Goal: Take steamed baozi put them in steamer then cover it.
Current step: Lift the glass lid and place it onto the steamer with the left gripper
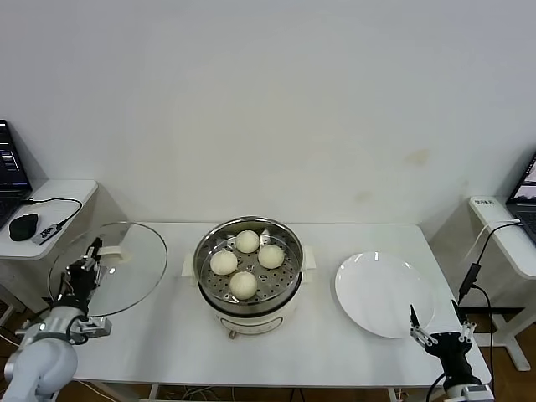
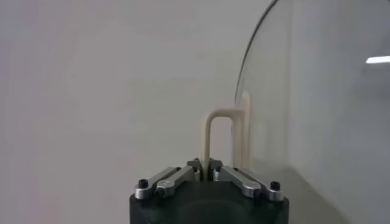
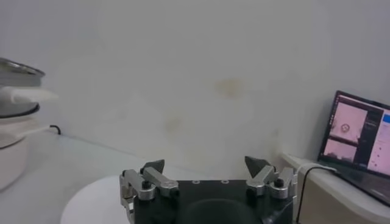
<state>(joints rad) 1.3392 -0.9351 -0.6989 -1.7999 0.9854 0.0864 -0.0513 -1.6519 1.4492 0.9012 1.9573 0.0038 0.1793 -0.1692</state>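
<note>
Head view: four baozi (image 1: pixel 246 261) sit in the steamer (image 1: pixel 248 276) mid-table, left gripper (image 1: pixel 82 276) holds the cover (image 1: pixel 117 268) left of it; left wrist view: jaws clamped on the cover's handle (image 2: pixel 219 137); right wrist view: right gripper (image 3: pixel 207 167) open beside the plate (image 3: pixel 91 204).

- A plain white wall (image 1: pixel 276 100) was seen behind a white table (image 1: pixel 167 327).
- A low white side table (image 1: pixel 50 197) with a black mouse (image 1: pixel 23 226) was placed at the left.
- An open laptop (image 3: pixel 359 137) was set on a white side surface (image 1: pixel 511 243) at the right.
</note>
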